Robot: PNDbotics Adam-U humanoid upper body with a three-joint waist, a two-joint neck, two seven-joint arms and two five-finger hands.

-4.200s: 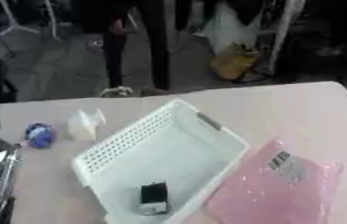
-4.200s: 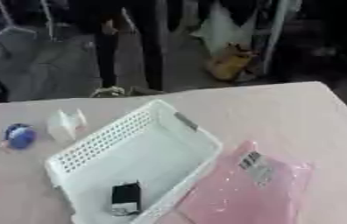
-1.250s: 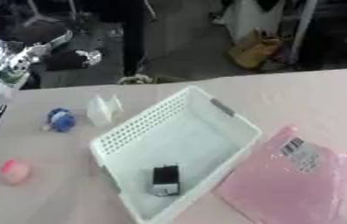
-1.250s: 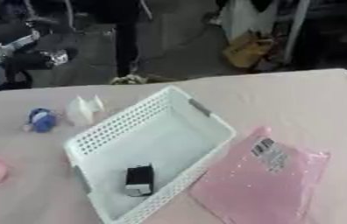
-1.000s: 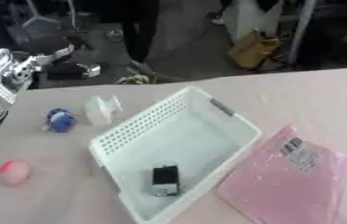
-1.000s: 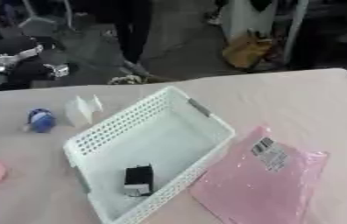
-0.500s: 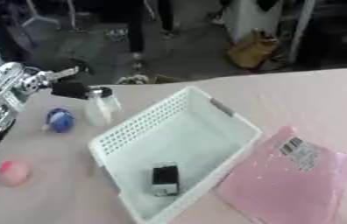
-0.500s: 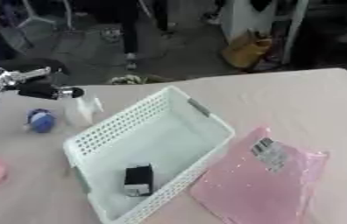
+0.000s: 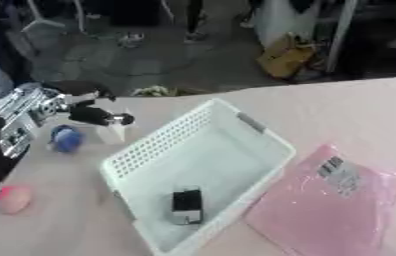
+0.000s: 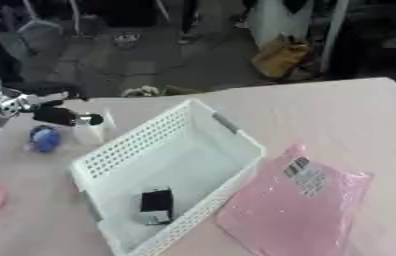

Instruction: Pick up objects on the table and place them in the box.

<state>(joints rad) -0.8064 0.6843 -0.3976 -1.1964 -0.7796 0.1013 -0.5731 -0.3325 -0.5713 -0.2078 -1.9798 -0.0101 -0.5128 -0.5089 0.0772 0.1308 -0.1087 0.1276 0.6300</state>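
Note:
A white slotted basket (image 9: 263, 135) lies askew mid-table with a small black object (image 9: 186, 205) inside it. Left of the basket stand a small white object (image 9: 112, 134) and a blue ball (image 9: 65, 139). A pink round object (image 9: 12, 198) lies near the table's left edge. A pink flat packet (image 9: 328, 210) with a white label lies to the basket's right. My left hand (image 9: 83, 104) reaches in from the left, its fingers spread just above the white object and not closed on it. My right hand shows in neither view.
The pink table (image 9: 341, 105) ends at the far side, where dark floor, a yellow bag (image 9: 286, 55) and people's legs show. My left forearm (image 9: 13, 125) lies over the table's left edge.
My left hand has come down from the upper left and now hovers over the white object beside the blue ball. The table objects have stayed put.

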